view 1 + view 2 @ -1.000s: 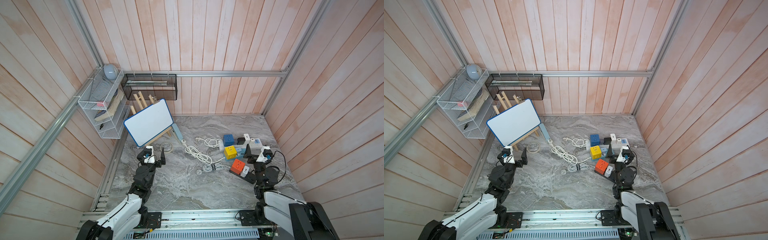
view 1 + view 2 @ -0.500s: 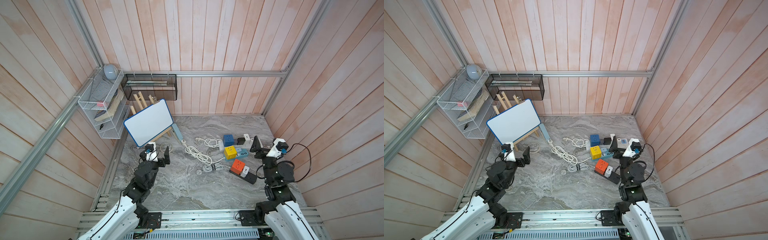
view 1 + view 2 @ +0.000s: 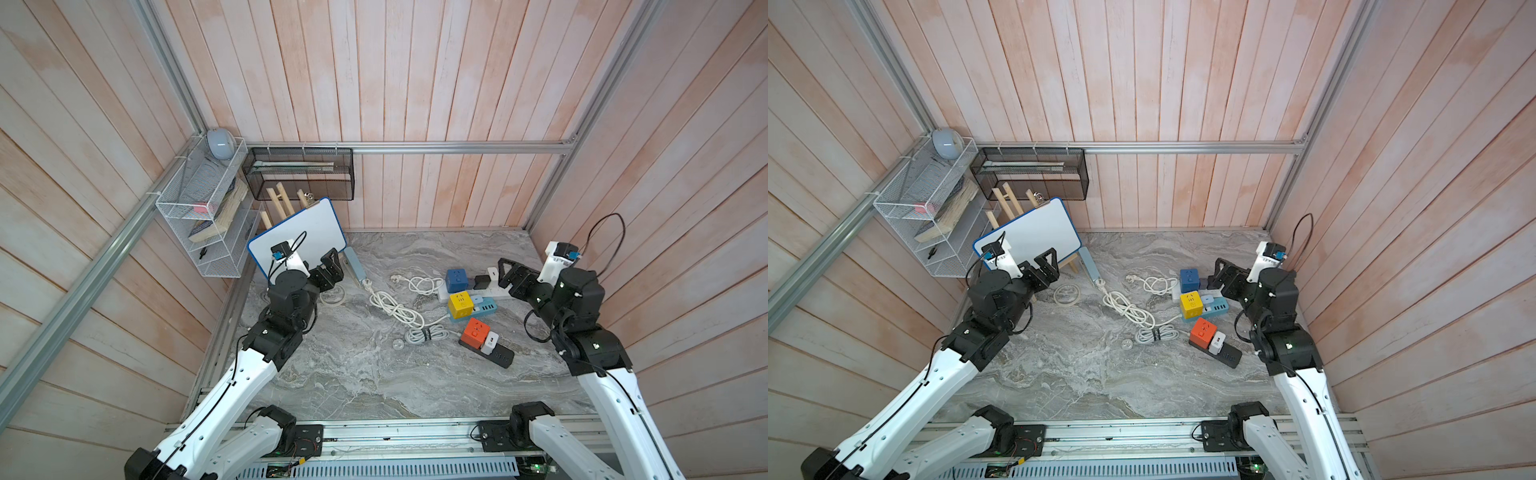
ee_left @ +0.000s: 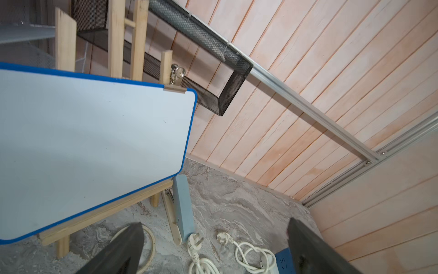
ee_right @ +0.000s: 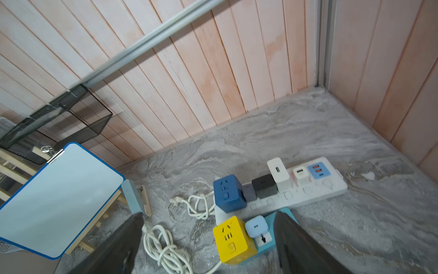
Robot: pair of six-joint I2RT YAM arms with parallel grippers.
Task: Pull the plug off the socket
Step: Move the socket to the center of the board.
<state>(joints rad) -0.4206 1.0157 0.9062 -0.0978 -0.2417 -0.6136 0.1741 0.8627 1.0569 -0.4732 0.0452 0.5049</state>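
Marbled grey table (image 3: 374,374), long white plastic socket strip (image 5: 315,191) far right, boxy black plug (image 5: 264,186) seated; right hand (image 3: 508,279) released near it, left hand (image 3: 332,268) released

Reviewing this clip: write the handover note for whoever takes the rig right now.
Left gripper: open, empty, near the whiteboard.
Right gripper: open, empty, by the white power strip.
Things: white charger, black adapter and blue cube sit plugged into that strip; yellow cube is on the blue strip, orange cube on the black strip.
Done: nothing pulled yet.
Left: grip a plug, steady its strip, pull it free.
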